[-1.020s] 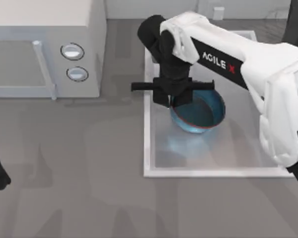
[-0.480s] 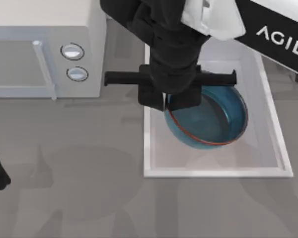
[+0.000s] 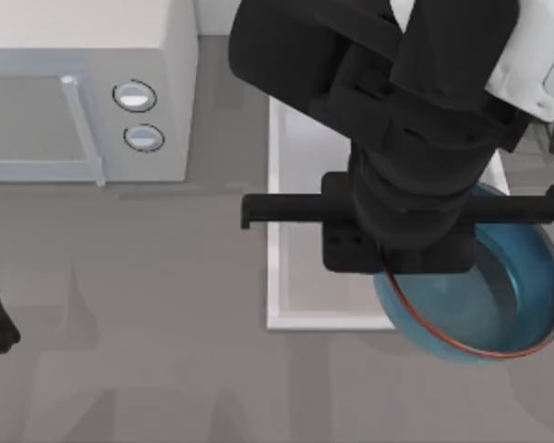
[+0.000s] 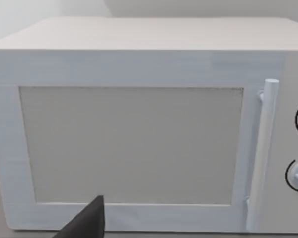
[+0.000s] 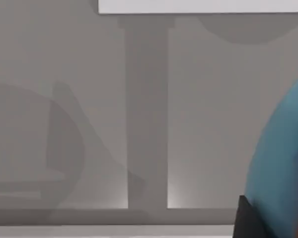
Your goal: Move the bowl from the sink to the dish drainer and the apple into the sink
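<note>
Two arms share this grey tabletop (image 3: 148, 323), and the right one dominates the upper right of the top view, its bulky black wrist hanging over the large white rectangular sink (image 3: 300, 231). The right gripper (image 3: 392, 272) sits at the centre-right of the frame, its fingers pinched on the near-left rim of the round glossy blue bowl with a thin red-orange rim (image 3: 485, 300). That bowl lies in the lower right of the frame, overlapping the sink's front rim and reaching out over the grey table, tilted so its inside faces the camera. A black crossbar of the gripper runs level across the frame just above the bowl. In the right wrist view the bowl's blue wall (image 5: 283, 163) curves along the right edge, with a dark fingertip (image 5: 248, 218) at the bottom, grey table behind and a white edge at the top. At the upper left of the top view stands a white box-shaped microwave with two round knobs (image 3: 83, 92). The left arm rests parked at the left edge, low in the frame; its wrist view faces the microwave door (image 4: 131, 144), with one dark fingertip (image 4: 87, 223) at the bottom, and I cannot tell how its jaws stand.
</note>
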